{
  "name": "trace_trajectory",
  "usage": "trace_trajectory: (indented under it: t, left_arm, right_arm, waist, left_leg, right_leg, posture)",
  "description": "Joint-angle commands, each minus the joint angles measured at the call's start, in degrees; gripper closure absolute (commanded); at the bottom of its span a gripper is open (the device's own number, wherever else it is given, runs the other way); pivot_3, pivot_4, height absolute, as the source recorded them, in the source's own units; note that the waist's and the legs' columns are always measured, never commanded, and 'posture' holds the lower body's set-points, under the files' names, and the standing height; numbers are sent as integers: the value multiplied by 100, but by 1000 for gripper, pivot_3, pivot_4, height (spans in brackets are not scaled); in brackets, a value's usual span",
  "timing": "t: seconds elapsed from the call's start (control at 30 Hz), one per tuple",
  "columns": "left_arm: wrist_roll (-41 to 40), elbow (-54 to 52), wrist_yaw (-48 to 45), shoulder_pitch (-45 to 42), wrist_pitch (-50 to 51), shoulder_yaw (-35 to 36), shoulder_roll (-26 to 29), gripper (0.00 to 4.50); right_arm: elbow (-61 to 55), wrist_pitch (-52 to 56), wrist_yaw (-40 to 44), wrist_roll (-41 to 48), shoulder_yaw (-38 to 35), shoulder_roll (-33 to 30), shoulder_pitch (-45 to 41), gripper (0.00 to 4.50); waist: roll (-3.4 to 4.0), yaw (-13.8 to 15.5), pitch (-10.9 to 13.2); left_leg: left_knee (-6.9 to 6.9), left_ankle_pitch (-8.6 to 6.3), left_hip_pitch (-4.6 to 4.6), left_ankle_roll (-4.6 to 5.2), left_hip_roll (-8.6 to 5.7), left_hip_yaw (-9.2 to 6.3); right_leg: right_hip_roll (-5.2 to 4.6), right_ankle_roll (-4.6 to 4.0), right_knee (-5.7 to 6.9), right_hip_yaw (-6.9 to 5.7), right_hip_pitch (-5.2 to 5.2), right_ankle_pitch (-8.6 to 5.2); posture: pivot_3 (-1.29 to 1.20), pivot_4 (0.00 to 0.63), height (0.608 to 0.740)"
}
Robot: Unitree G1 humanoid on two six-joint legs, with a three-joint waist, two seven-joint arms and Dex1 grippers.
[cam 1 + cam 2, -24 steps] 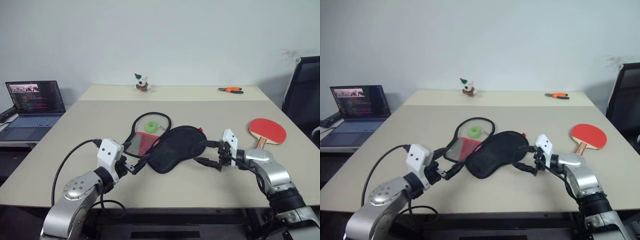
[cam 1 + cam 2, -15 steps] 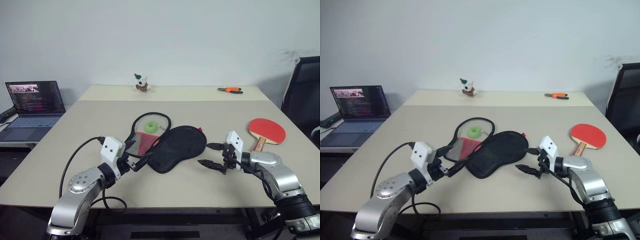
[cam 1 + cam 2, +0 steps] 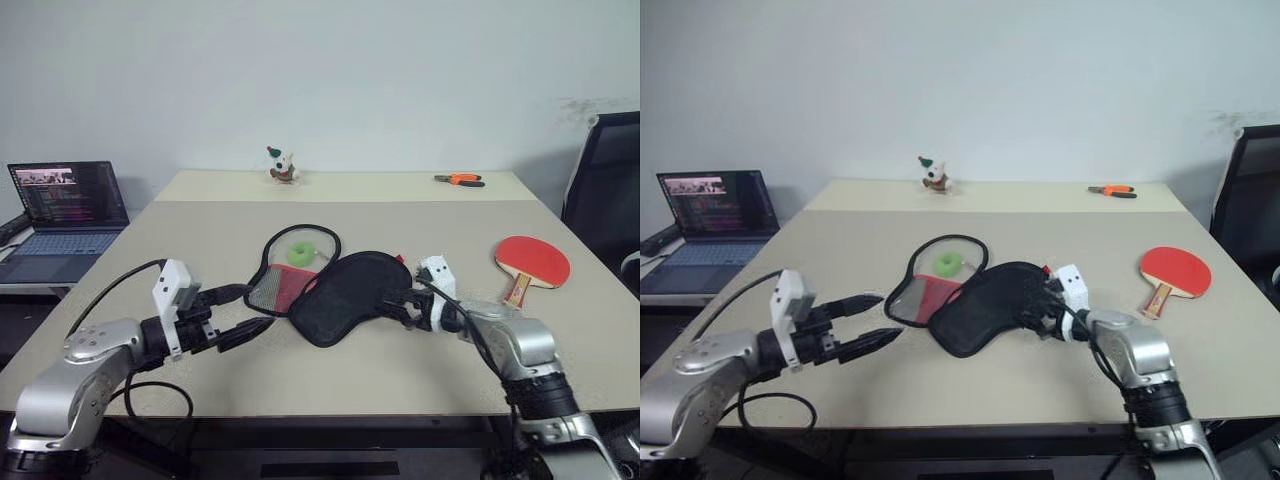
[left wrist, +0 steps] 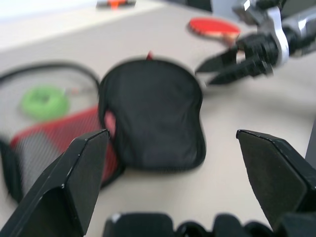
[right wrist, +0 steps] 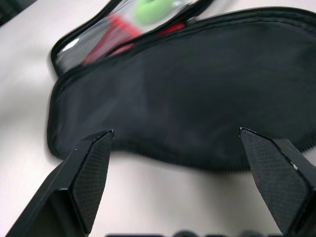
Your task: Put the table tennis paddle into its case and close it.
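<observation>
Closest to me, my left gripper (image 3: 238, 315) hangs just over the table (image 3: 330, 372) with its two fingers spread apart and nothing in them. It is a little way off from the case (image 3: 325, 285). My right gripper (image 3: 397, 303) is also spread wide and empty, right up at the black flap of the case. The case lies open in the middle of the table, with the black flap laid out to the right of the red mesh side. A small green ball (image 3: 301, 253) sits inside it. The table tennis paddle (image 3: 532, 264) lies farther back on my right, well apart from the case. If I push the flap too hard, the soft case may slide away. The ball could also get in the paddle's way.
</observation>
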Motion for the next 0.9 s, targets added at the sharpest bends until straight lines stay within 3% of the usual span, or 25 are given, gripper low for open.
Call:
trace_trajectory:
  t: [0.03, 0.43, 0.57, 0.9]
  left_arm:
    - [85, -67, -46, 2, -91, 119, 165, 0]
    - [-6, -254, -1, 39, 58, 216, 290, 0]
    - [25, -133, -95, -227, 93, 77, 348, 0]
    - [129, 8, -209, -502, 87, -23, 422, 0]
  right_arm:
    - [444, -238, -548, -253, -260, 47, -222, 44]
    - [-1046, -16, -218, 203, -338, -212, 463, 44]
    - [-732, 263, -852, 18, -388, 24, 358, 44]
    - [-273, 880, -1331, 278, -593, 849, -60, 44]
  waist:
    - [-2, 39, 1]
    - [1, -2, 2]
    - [1, -8, 3]
    - [2, -25, 3]
  left_leg:
    - [0, 0, -2, 0, -3, -3]
    - [-10, 0, -1, 1, 4, -3]
    - [-8, 0, 2, 1, 8, 0]
    - [-10, 0, 3, 1, 10, 1]
  right_leg:
    - [0, 0, 0, -4, 0, 0]
    - [-3, -4, -2, -2, -3, -3]
    - [-4, 13, 2, 1, -3, -13]
    - [0, -6, 3, 1, -5, -6]
  posture:
    - [0, 150, 740]
    - [0, 150, 740]
    - [0, 150, 740]
    - [0, 150, 740]
